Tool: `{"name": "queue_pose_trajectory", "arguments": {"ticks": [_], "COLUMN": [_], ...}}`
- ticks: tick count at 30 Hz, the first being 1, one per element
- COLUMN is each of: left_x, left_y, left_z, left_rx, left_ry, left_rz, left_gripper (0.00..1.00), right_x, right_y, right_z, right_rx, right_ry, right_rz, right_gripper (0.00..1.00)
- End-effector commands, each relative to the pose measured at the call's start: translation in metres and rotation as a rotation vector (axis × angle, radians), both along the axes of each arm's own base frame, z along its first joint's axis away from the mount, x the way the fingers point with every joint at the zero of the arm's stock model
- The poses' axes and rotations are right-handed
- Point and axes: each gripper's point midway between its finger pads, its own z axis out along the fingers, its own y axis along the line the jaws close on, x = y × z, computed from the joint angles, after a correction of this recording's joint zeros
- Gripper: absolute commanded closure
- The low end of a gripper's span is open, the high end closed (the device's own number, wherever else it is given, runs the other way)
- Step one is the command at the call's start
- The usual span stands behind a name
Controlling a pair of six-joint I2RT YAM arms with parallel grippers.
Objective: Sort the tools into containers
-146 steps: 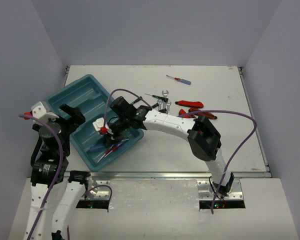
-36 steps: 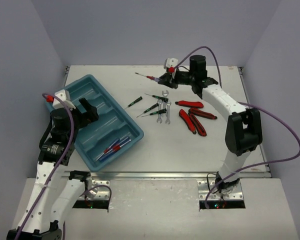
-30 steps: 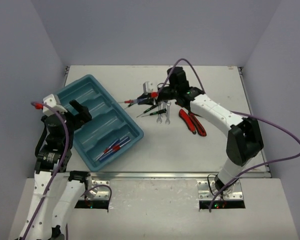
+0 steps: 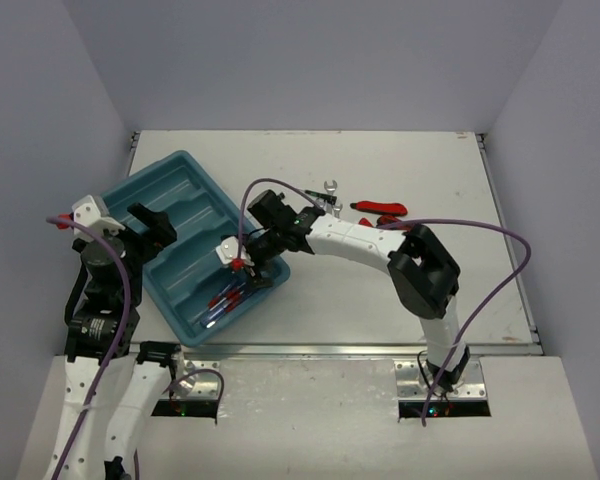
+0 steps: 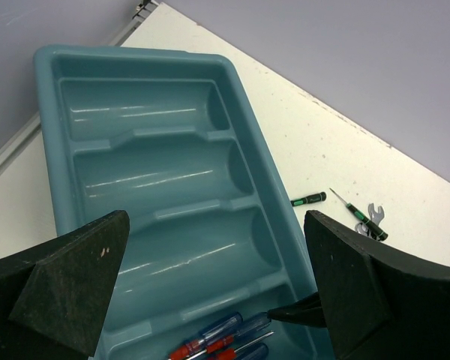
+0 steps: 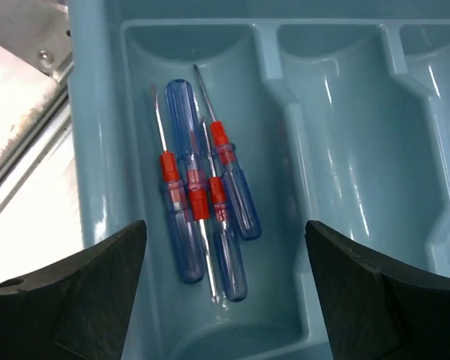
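Glossy teal tray (image 6: pixel 97 150); translucent blue screwdrivers (image 6: pixel 181 120)

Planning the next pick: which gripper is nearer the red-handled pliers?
Right. The right gripper hangs over the tray's right end, left of the red-handled pliers; the left gripper is at the tray's left edge, farther off.

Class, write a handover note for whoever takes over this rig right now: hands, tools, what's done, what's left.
Left hand: open, empty, over the teal-blue plastic tray.
Right hand: open, empty, above the tray's end compartment.
Done: four blue-and-red-handled screwdrivers lie in that compartment.
Left: red-handled pliers, small silver wrenches and two thin black-handled screwdrivers with green marks on the white table; other compartments look empty.
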Motion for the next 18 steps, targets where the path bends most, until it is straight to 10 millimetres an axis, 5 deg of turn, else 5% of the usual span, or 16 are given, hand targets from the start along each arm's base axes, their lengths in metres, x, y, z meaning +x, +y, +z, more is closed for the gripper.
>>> {"name": "queue_pose_trajectory", "arguments": {"ticks": [1,5,9,12,13,18], "left_x": [0.004,0.005,0.011,0.02,0.023,0.031], "left_y": [-0.001,-0.002,-0.009,-0.022,-0.023,-0.032], "left_z": [0.006,0.006,0.003,-0.007,-0.01,-0.022], "left_rx": [0.006,0.006,0.005,0.002,0.004,-0.002], "left_ry": [-0.023,-0.022,-0.017,0.019,0.034,0.083], "left_rz": [-0.012,-0.019,-0.061,-0.137,-0.146,-0.2], "left_gripper": [0.0,0.0,0.0,0.0,0.0,0.0], "right_x": [0.007,0.052,0.124,0.114,0.107,0.094], "right_y": [0.01,-0.001,-0.091,-0.152,-0.171,-0.224], "right_z": [0.061,0.108,0.14,0.123,0.101,0.11], "right_rx": [0.141,0.287,0.389,0.311,0.26,0.34], "right_ry": [-0.041,-0.152,-0.106,0.119,0.175,0.235], "right_rz": [-0.094,-0.437,-1.236,-1.459,-1.51,-1.637], "right_gripper": [0.05,0.01,0.01,0.01,0.01,0.01]}}
